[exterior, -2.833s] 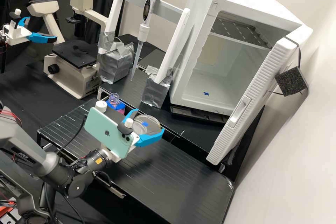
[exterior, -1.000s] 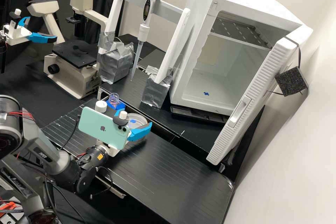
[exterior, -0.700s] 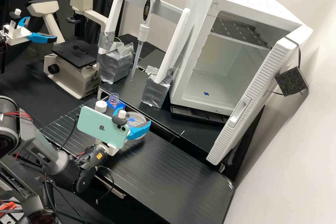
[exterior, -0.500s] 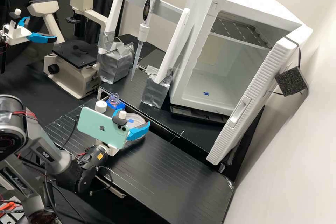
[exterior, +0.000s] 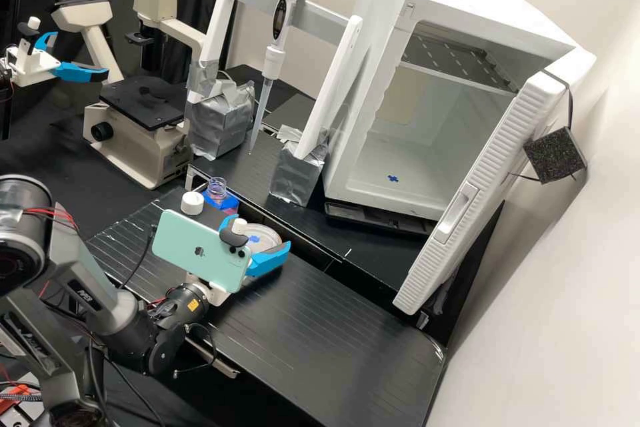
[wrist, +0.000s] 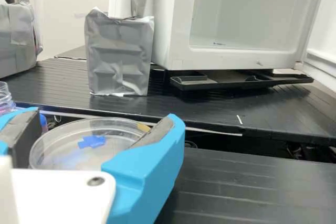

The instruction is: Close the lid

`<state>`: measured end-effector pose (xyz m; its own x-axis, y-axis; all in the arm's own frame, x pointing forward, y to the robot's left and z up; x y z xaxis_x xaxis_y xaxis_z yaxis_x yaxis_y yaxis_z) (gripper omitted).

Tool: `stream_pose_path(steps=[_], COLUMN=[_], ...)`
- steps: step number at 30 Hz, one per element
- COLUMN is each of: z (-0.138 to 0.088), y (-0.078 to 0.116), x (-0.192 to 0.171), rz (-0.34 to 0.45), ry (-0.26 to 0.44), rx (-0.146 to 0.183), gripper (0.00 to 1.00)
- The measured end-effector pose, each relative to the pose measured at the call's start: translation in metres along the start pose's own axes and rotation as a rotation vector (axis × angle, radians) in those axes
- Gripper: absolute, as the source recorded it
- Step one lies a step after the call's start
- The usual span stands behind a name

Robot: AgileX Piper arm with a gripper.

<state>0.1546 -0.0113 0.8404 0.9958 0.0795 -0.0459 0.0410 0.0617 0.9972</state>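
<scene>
- Black grooved shelving (exterior: pixel 347 327) runs across the bench, its surface catching pale streaks of light; behind it stands a white cabinet (exterior: pixel 373 147) with its ribbed door (exterior: pixel 493 147) hanging wide.
- Just over the near shelf, by the gap before the raised one, I can see the clear round lid (wrist: pixel 118 139) between the claw's two fingers, with a blue cross-shaped mark (wrist: pixel 91 141) showing on it.
- As for the gripper (exterior: pixel 259 234), its fingers are spread about as wide as the lid, and the dark pads (wrist: pixel 157 132) seem to bear on opposite sides of it, so I take it to be held.
- How far along? Lid gripped, I'd say, and very near its place; from where I'm standing I cannot tell whether it is fully seated on a dish beneath.
- What would be left is seating it level if need be, then letting go and backing away.
- Thin and glassy, that lid has a shallow upright rim, quite unlike the chunky, smooth blue fingers.
- Crinkled silver tape wraps the boxy foot (exterior: pixel 298 177) of the white stand, while a clear-necked bottle (exterior: pixel 217 188) sits near the lid.
</scene>
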Motion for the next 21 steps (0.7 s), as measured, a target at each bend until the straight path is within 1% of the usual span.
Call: stream_pose_path(steps=[1, 2, 4, 6, 11, 14, 19, 21], z=[-0.001, -0.001, -0.002, -0.003, -0.003, -0.004, -0.011, -0.016], y=[0.0, 0.001, 0.001, 0.001, 0.0, 0.001, 0.007, 0.009], x=[-0.001, -0.002, -0.002, -0.003, -0.003, -0.005, -0.011, -0.014], rz=[-0.002, -0.004, -0.007, -0.009, -0.017, -0.021, 0.015, 0.031], ry=[0.003, 0.005, 0.01, 0.013, 0.004, 0.006, 0.018, 0.033], rx=[-0.004, -0.005, -0.007, -0.016, -0.02, -0.028, -0.013, -0.011], gripper=[0.0, 1.0, 1.0, 1.0, 1.0, 1.0, 1.0, 1.0])
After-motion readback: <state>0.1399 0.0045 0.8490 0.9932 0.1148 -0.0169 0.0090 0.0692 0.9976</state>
